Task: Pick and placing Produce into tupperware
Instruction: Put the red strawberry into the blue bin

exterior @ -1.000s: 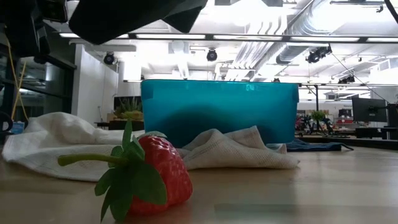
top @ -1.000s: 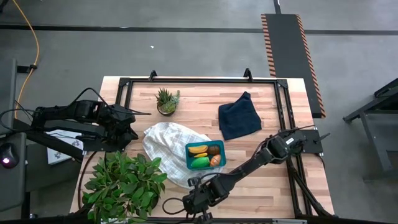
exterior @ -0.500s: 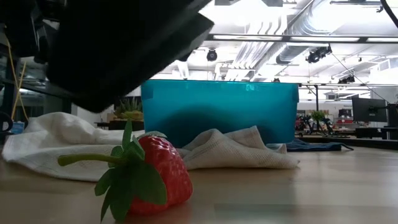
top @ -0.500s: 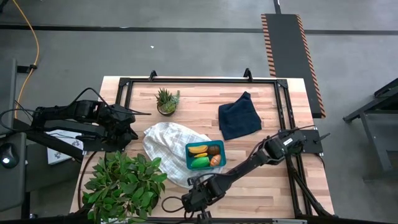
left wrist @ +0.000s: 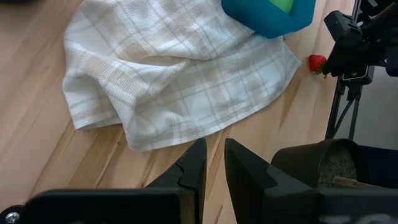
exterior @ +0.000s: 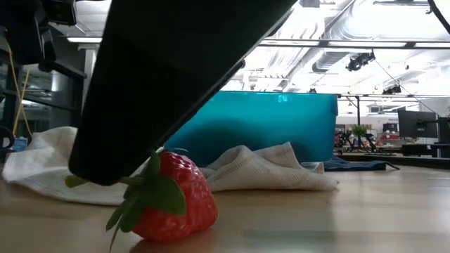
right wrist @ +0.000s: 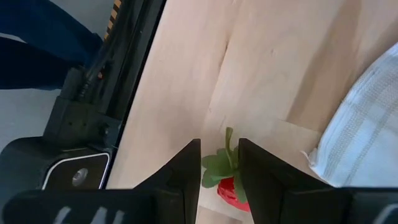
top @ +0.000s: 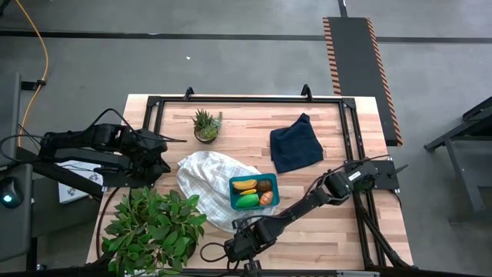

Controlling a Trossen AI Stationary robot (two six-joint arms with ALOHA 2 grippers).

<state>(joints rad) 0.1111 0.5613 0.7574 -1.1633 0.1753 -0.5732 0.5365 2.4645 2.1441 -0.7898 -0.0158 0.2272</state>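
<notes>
Hovering right over the strawberry (right wrist: 233, 186) at the tabletop's (top: 323, 231) near edge, the right gripper (right wrist: 219, 163) has fingers narrowly parted w/ the green stem between them, tupperware (top: 254, 191) just beyond; left gripper (left wrist: 211, 163) closed, parked far left.

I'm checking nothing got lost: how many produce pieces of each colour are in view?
Yellow: 2, the banana and a smaller piece
Green: 1, the green fruit
Brown: 1, the brown round one
Orange: 1, the orange wedge
Red: 1, the strawberry, outside the tupperware
Total: 6
</notes>
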